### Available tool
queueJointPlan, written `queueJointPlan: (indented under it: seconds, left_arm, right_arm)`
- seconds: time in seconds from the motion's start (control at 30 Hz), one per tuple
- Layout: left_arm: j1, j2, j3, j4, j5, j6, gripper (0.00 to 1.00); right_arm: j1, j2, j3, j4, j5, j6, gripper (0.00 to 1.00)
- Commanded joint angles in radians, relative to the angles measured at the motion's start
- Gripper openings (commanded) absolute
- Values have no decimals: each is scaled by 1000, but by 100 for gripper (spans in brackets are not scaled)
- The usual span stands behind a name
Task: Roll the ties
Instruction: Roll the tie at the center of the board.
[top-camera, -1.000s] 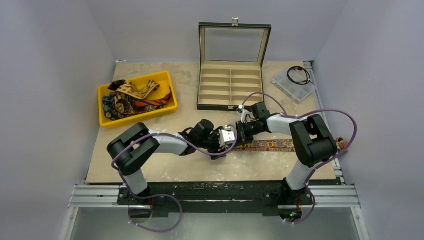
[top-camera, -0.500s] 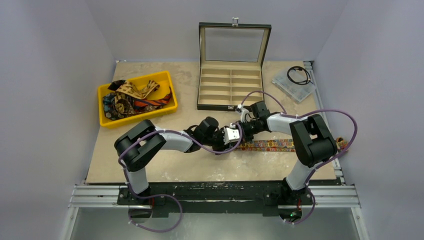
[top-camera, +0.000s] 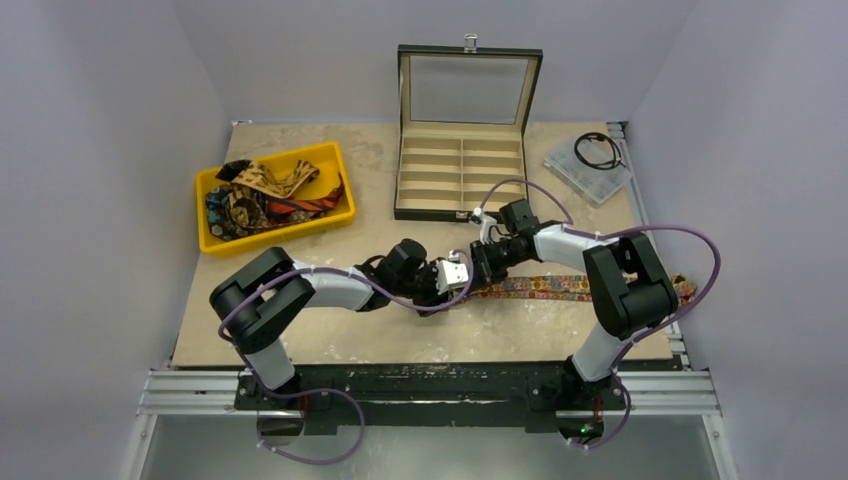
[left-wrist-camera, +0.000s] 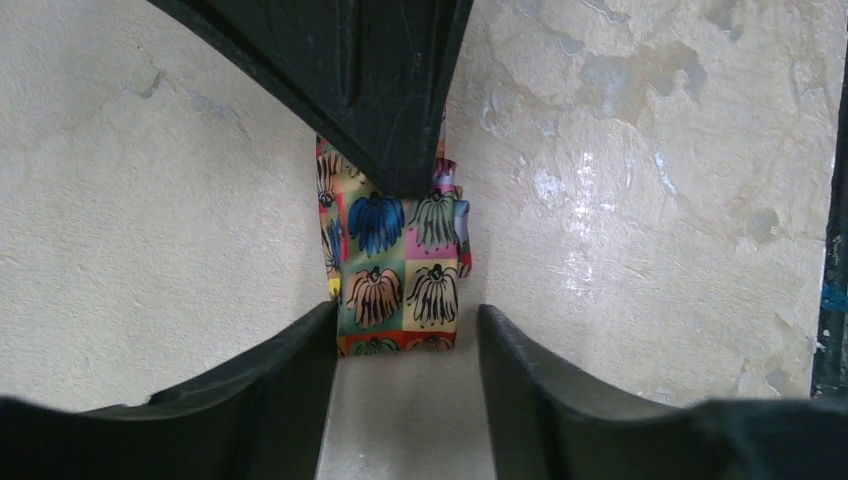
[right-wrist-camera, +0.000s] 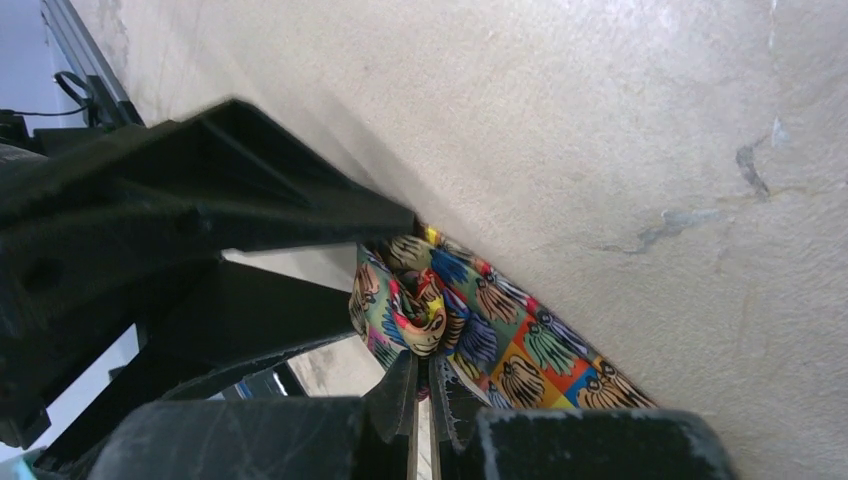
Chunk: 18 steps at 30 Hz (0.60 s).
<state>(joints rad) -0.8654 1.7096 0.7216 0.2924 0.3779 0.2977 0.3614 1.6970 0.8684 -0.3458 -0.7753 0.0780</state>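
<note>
The right claw (right-wrist-camera: 425, 365) is clenching hard on the floral tie (left-wrist-camera: 400, 270), its fingertips pinching the small rolled-up end of the fabric from the side. The left claw (left-wrist-camera: 407, 315) is facing it from the opposite side, released, its two fingers standing apart and straddling that same end. One finger is brushing the tie's edge, and the other is sitting just clear of it. Nothing is being gripped between them. The two claws are meeting almost nose to nose over the roll, low against the table (top-camera: 330, 330).

From the right claw's grip, the unrolled length of the tie is lying flat on the table. It is running under the right arm and away to that claw's right, with its far tip (top-camera: 683, 287) reaching the table's right edge.

Beyond both claws a black case (top-camera: 462, 170) is standing with its lid raised and its compartments showing. Far off to the left claw's left, a yellow bin (top-camera: 215, 240) is holding the other ties (top-camera: 262, 195) in a loose heap. Far beyond the right claw, towards the back right corner, a clear box (top-camera: 590, 170) is lying with a black cable (top-camera: 598, 148) coiled on top.
</note>
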Motion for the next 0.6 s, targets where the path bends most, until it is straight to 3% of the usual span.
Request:
queueJointPlan:
  seconds: [0.0,0.17,0.43,0.57]
  left_arm:
    - [3,-2,-22,-40,-3,-15,60]
    - [-15,-1,-2,-1,-5,-21,72]
    - [-47,110,119,27,-122,-37,75]
    - [-45,109,113,26,-75,20,72]
  right_arm:
    - [0,-9,-16,0,24,-19,0]
    - [1,21,-10,30,27,-10,0]
    - [2,6,5,36,9,-3,0]
    - [1,3,6,27,8,-10,0]
